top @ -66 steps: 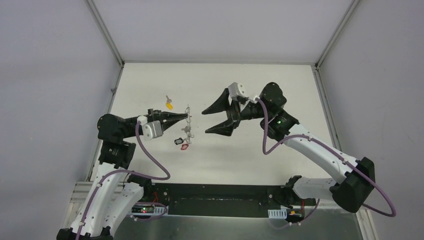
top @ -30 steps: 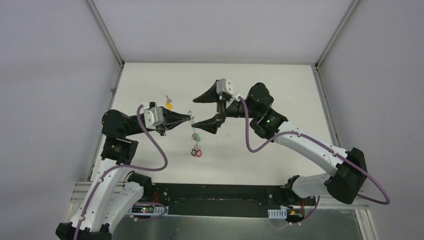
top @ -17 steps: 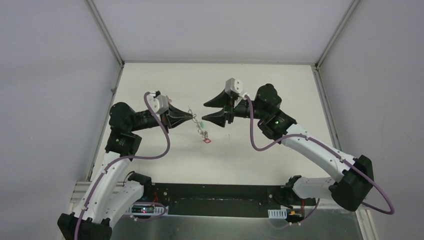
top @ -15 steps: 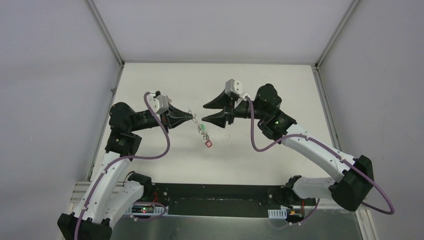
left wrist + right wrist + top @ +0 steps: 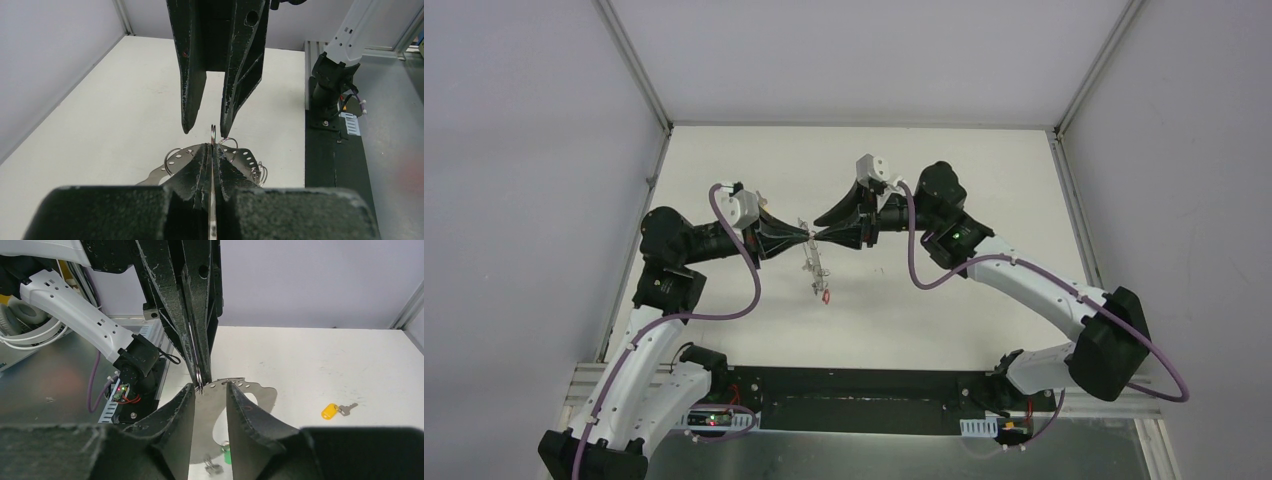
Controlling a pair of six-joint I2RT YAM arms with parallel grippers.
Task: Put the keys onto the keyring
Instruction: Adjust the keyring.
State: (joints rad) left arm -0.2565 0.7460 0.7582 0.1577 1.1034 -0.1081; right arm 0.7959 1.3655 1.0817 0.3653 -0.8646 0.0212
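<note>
**Top view.** The keyring [image 5: 812,265] hangs off the table [image 5: 944,310], pinched at its upper end. Its long axis runs from the fingertips toward the near edge, slanting slightly right. A small red tag [image 5: 826,296] dangles at its low end. The left gripper [image 5: 807,237] reaches in level from the left with its forearm horizontal and its jaws pressed together on the top of the keyring. The right gripper [image 5: 818,230] comes from the opposite side, nose to nose with it. Its fingers are parted a little, with the tips at the left gripper's tips.

**Left wrist view.** The left gripper [image 5: 212,146] clamps a thin wire ring [image 5: 213,131] that stands edge-on between its pads. The keyring's flat silvery band with holes [image 5: 175,159] curves away on both sides below the tips. The right gripper [image 5: 207,131] points straight down into the view. Its two tips flank the wire ring with a narrow gap, and whether either tip touches the ring cannot be told.

**Right wrist view.** The right gripper [image 5: 210,386] is part-way open. The tips of the left gripper [image 5: 200,382] descend into the gap. The keyring's band [image 5: 255,392] arcs to the right and down behind the fingers, with a green tag [image 5: 227,456] low on it. A yellow-tagged key [image 5: 331,411] lies well apart on the table [image 5: 325,365], with its blade pointing right.
</note>
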